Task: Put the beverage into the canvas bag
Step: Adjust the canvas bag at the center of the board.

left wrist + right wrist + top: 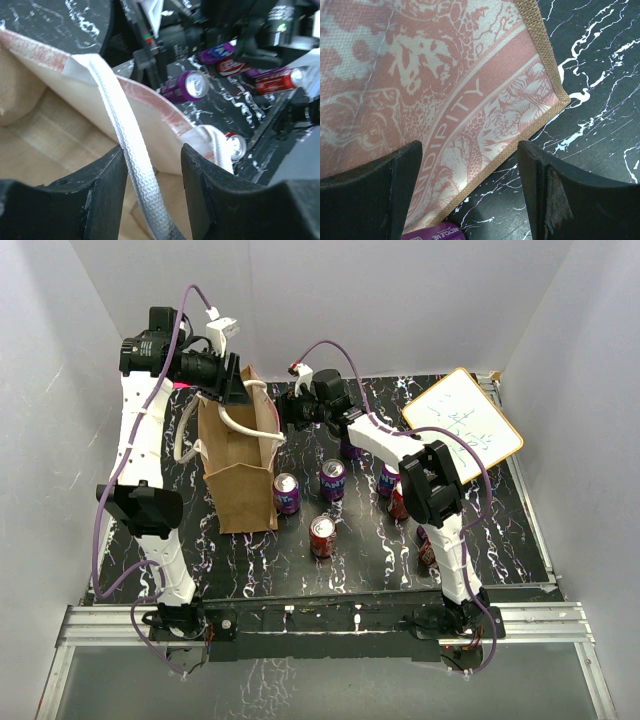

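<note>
No can looks placed in the bag (238,480) yet.
My left fingers (75,200) straddle its handle (125,145), half-open; my right fingers (370,195) gape empty; cans (322,536) untouched.

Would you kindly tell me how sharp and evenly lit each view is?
Top external: sharp, evenly lit, no harsh shadows around the canvas bag, the whiteboard brightest. Left wrist: the bag's cream handle crisp, fingers of the left gripper dark and soft, glare on the top of a purple can. Right wrist: the bag's pink print sharp, fingers of the right gripper dark.
</note>
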`<action>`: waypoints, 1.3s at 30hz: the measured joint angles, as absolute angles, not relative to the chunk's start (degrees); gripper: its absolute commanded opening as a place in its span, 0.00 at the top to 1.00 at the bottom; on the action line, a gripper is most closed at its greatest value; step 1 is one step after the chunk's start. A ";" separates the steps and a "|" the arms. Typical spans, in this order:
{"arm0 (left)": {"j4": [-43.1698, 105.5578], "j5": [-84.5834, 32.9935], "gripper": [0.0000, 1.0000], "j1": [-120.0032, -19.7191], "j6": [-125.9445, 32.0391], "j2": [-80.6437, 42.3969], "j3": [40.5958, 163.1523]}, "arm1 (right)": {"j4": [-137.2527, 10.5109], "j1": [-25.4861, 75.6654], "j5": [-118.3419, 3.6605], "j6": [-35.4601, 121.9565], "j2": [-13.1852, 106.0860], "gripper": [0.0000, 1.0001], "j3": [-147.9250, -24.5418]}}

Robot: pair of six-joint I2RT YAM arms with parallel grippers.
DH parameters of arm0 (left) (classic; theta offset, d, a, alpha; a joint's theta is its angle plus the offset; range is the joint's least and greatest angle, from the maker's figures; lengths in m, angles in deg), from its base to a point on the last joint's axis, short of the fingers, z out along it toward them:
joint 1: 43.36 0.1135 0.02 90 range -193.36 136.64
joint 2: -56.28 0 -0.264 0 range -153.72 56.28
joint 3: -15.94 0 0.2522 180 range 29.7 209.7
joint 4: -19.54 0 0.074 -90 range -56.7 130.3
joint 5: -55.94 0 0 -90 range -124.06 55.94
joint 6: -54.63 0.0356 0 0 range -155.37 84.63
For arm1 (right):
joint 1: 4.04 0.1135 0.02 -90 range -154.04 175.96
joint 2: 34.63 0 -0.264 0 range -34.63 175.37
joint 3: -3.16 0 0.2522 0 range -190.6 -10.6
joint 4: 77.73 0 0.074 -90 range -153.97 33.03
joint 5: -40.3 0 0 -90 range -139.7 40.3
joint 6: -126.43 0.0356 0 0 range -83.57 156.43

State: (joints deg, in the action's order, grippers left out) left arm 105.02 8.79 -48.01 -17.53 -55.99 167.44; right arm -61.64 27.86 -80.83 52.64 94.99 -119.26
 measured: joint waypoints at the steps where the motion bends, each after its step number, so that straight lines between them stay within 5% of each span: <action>1: 104.54 10.13 0.50 -48.01 -18.55 -56.01 167.39 | -61.64 27.91 -80.70 52.73 95.06 0.22 -119.26; 9: 96.13 22.87 0.26 -48.01 -27.67 -57.56 165.80 | -61.81 28.34 -80.73 54.63 95.08 0.22 -119.37; 18: 75.56 33.41 0.21 -48.12 -41.22 -58.21 154.50 | -64.04 28.37 -82.28 58.52 94.49 0.29 -117.73; 25: 64.89 33.60 0.09 -49.25 -46.20 -58.78 151.68 | -66.82 27.67 -86.04 63.98 91.43 0.33 -112.99; 39: 46.75 25.06 0.03 -50.08 -56.56 -58.78 147.15 | -69.73 27.67 -89.82 71.92 82.66 0.40 -108.88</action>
State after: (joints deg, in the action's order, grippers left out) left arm 46.75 25.06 -50.08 -56.56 -58.78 147.15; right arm -69.73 27.67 -89.82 71.92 82.66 -108.88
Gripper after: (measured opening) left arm 0.967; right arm 0.611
